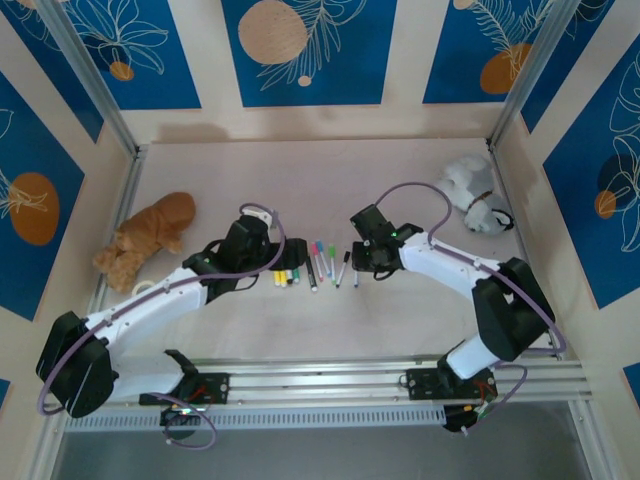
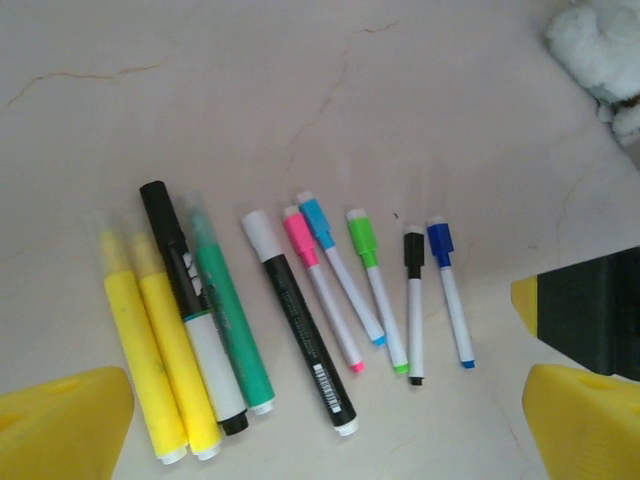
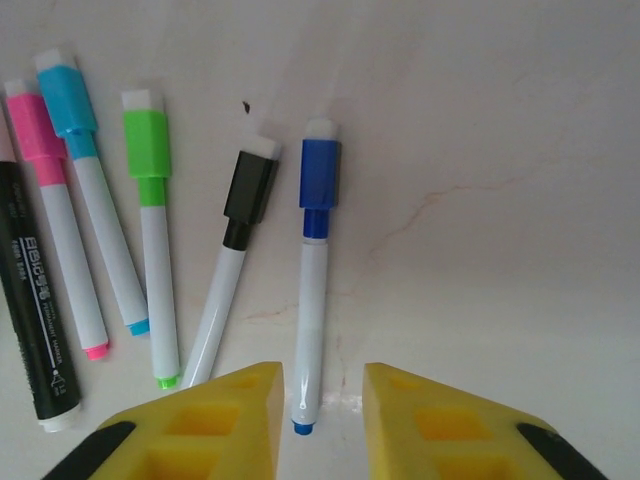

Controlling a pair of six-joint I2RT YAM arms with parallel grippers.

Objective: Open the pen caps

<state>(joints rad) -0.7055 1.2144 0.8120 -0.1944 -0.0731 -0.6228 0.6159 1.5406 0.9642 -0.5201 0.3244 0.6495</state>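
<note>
Five thin white pens lie in a row, each with its pen cap on: pink (image 3: 35,135), light blue (image 3: 68,98), green (image 3: 146,145), black (image 3: 251,185) and blue (image 3: 320,173). In the top view the row (image 1: 330,262) lies between the two arms. My right gripper (image 3: 323,385) straddles the tail end of the blue pen (image 3: 312,320). Its jaws are narrowed, with a gap still on the right of the pen. My left gripper (image 2: 325,400) hovers wide open above the pens, holding nothing. The same caps show there, from pink (image 2: 298,238) to blue (image 2: 439,243).
Thicker markers lie left of the thin pens: two yellow (image 2: 160,350), a black-and-white one (image 2: 190,300), a green one (image 2: 228,320) and a black one (image 2: 305,335). A brown plush dog (image 1: 150,235) sits far left. A white plush (image 1: 470,195) sits back right.
</note>
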